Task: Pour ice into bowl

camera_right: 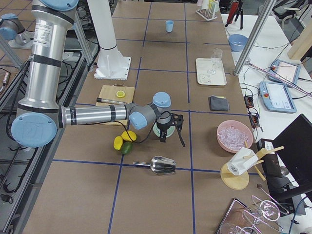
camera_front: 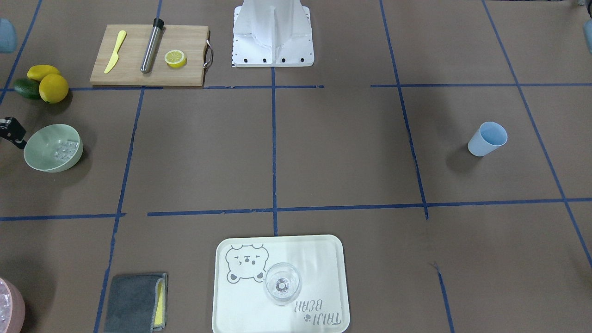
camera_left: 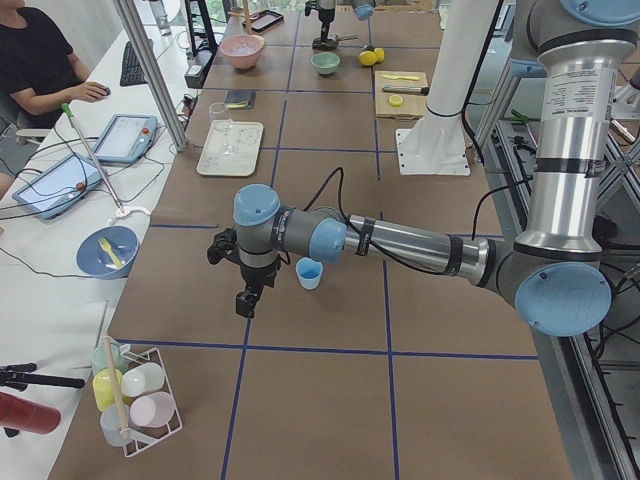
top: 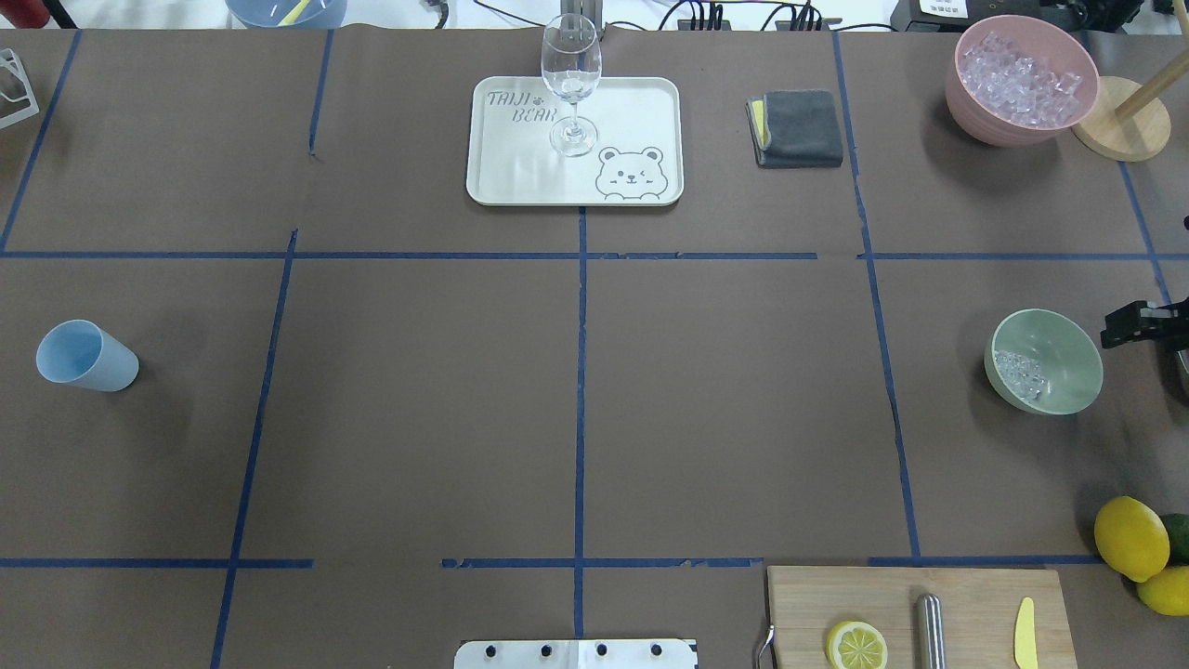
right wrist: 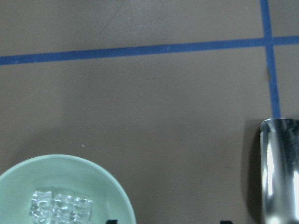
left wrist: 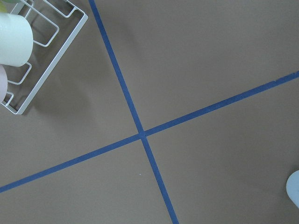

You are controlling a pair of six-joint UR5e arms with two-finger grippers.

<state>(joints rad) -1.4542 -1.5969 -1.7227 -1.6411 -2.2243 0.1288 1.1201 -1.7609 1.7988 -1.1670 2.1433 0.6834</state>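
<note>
Your right claw [right wrist: 168, 222] has its two fingertips set wide apart with nothing between them. It hangs just beside the one green bowl [top: 1064, 353] at the right edge of the overhead view. One small heap of ice [top: 1020, 373] lies inside that bowl, against its left wall. One metal scoop [camera_right: 161, 165] lies on the table near the bowl.

Your left claw [camera_left: 245, 300] points down near the single blue cup [top: 85, 356] at the far left. It is wide open.

At the top centre, one wine glass [top: 570, 79] stands on one tray [top: 641, 102]. To their right are one grey cloth [top: 801, 128] and one pink bowl [top: 985, 107] of ice. At the lower right, one cutting board [top: 971, 599] carries one lemon slice [top: 855, 645], one metal rod [top: 929, 632] and one yellow knife [top: 1024, 646]. Two lemons [top: 1130, 537] sit beside it.
</note>
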